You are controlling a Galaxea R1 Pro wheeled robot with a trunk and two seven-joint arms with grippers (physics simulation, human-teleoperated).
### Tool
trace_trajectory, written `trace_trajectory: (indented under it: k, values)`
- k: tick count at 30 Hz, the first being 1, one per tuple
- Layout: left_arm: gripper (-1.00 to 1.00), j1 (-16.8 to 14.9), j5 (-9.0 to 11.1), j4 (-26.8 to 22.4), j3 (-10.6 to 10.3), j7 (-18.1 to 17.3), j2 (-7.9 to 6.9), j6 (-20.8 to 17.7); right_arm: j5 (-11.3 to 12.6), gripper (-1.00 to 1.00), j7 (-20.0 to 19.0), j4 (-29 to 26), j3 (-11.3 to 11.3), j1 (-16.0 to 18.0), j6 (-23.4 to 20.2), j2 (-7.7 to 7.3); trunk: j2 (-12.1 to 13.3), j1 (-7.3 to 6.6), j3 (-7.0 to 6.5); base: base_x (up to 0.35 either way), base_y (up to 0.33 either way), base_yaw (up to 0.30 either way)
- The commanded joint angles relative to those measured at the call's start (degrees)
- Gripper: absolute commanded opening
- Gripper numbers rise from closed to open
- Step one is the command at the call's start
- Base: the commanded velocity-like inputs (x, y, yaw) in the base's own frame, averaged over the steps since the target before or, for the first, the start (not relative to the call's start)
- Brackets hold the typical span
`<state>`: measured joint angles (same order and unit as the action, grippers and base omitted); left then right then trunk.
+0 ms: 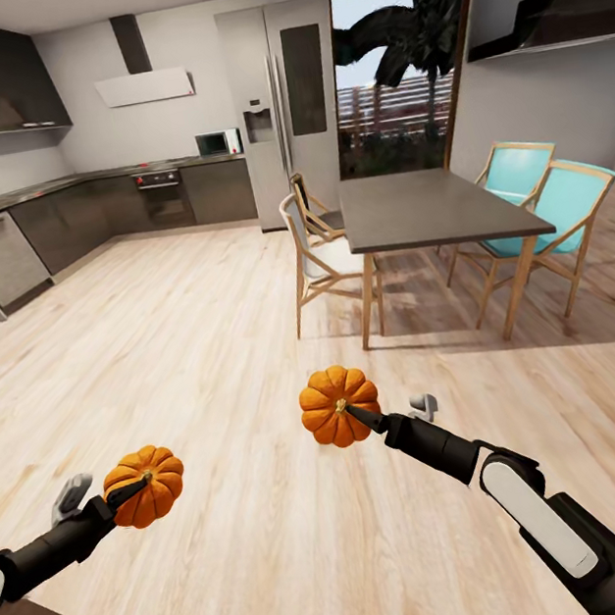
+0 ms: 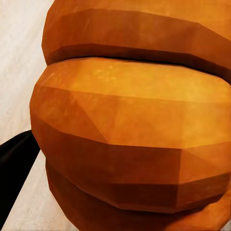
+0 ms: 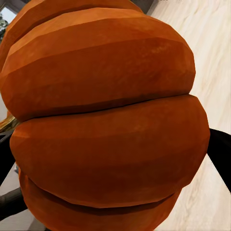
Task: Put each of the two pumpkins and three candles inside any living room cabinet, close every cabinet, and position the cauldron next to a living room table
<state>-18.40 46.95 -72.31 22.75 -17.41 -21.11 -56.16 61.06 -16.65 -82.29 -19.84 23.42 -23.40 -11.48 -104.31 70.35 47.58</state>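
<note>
Head camera looks down over both arms; each wrist camera sits against its pumpkin.

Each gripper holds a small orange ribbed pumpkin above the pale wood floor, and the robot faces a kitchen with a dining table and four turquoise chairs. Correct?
Not quite: the head view shows two turquoise chairs; the other two chairs are pale wood with one light seat and one dark seat. Otherwise right: left gripper and right gripper each hold a small orange ribbed pumpkin above the floor.
</note>
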Motion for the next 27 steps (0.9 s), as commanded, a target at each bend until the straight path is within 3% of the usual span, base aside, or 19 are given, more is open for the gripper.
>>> trace_trajectory:
  k: [1, 27]
  values:
    - [-1.0, -0.1, 0.2, 0.0, 0.1, -0.3, 0.01, -0.4, 0.7, -1.0, 0.0, 0.0, 0.0, 0.0, -0.2, -0.03, 0.0, 0.02, 0.04, 0.245, 0.0, 0.0]
    - [-1.0, -0.1, 0.3, 0.0, 0.0, -0.3, 0.06, -0.4, 0.7, -1.0, 0.0, -0.1, 0.0, 0.0, 0.2, 0.05, 0.0, 0.02, 0.04, 0.245, 0.0, 0.0]
